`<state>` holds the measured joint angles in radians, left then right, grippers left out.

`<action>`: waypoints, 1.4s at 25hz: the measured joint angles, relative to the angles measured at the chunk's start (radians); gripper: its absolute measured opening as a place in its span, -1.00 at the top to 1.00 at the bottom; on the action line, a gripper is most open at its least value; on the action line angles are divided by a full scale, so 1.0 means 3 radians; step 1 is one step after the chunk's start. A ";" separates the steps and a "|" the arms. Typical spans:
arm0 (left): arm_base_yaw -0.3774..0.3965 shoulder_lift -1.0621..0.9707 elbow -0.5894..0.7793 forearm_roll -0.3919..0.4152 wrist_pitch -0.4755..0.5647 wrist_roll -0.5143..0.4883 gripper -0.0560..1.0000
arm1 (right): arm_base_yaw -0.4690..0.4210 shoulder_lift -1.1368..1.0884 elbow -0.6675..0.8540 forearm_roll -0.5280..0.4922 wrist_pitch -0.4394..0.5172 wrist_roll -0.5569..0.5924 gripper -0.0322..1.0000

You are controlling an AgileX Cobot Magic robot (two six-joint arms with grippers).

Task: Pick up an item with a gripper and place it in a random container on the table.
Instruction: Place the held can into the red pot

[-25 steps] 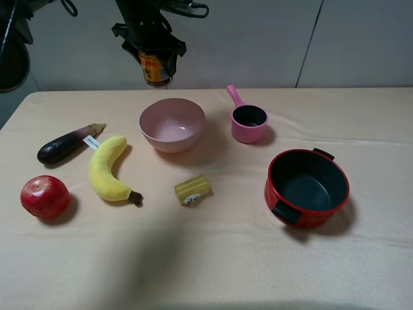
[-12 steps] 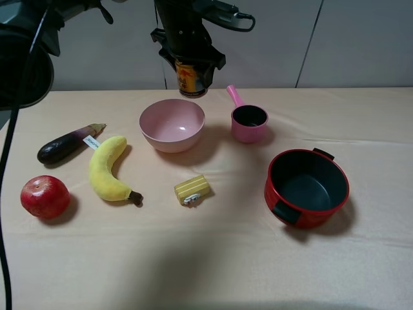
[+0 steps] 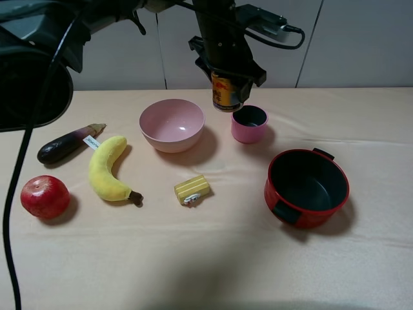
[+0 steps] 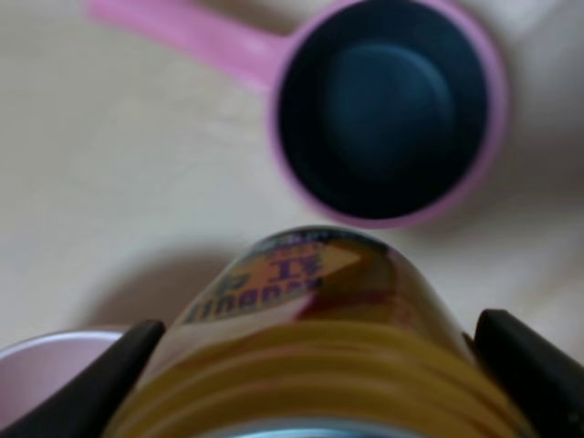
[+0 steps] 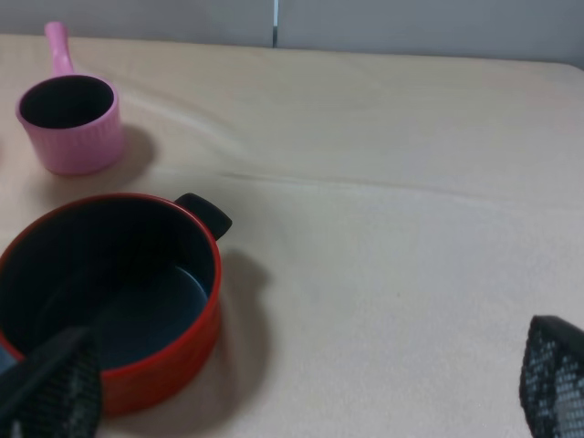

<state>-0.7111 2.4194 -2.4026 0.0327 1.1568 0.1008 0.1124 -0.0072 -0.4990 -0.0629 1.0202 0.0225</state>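
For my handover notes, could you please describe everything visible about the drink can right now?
The drink can is small, orange-yellow with red and dark label marks, seemingly metal. It hangs upright above the table, clamped in the black left gripper, which hides its top. It hovers between the pink bowl and the small pink saucepan, closer to the saucepan. Nothing else touches it.

My high cam sits off the arms, up over the near edge of the table (image 3: 206, 258), looking down and across to the far edge and the wall (image 3: 361, 39). Left wrist cam is super close, staring straight down past the can (image 4: 301, 365) onto the pink saucepan (image 4: 196, 38). Right wrist cam hangs low toward the near right corner, facing the far edge over the red pot (image 5: 173, 356). All three catch that saucepan.
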 joint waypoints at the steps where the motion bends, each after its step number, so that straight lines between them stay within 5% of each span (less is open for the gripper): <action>1: -0.0045 0.0000 0.0000 -0.0028 0.0000 0.0000 -0.39 | 0.0000 0.0000 0.0000 0.0000 0.0000 0.0000 -0.41; 20: -0.0870 0.0000 0.0000 -0.0109 -0.0008 0.0000 -0.39 | 0.0000 0.0000 0.0000 0.0000 0.0000 0.0000 -0.41; 35: -0.1085 0.0138 0.0000 -0.0109 0.0009 0.0000 -0.39 | 0.0000 0.0000 0.0000 0.0000 0.0000 0.0000 -0.41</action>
<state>-1.0366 2.4607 -2.4026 0.0000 1.1596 0.1008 0.1124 -0.0072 -0.4990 -0.0629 1.0202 0.0225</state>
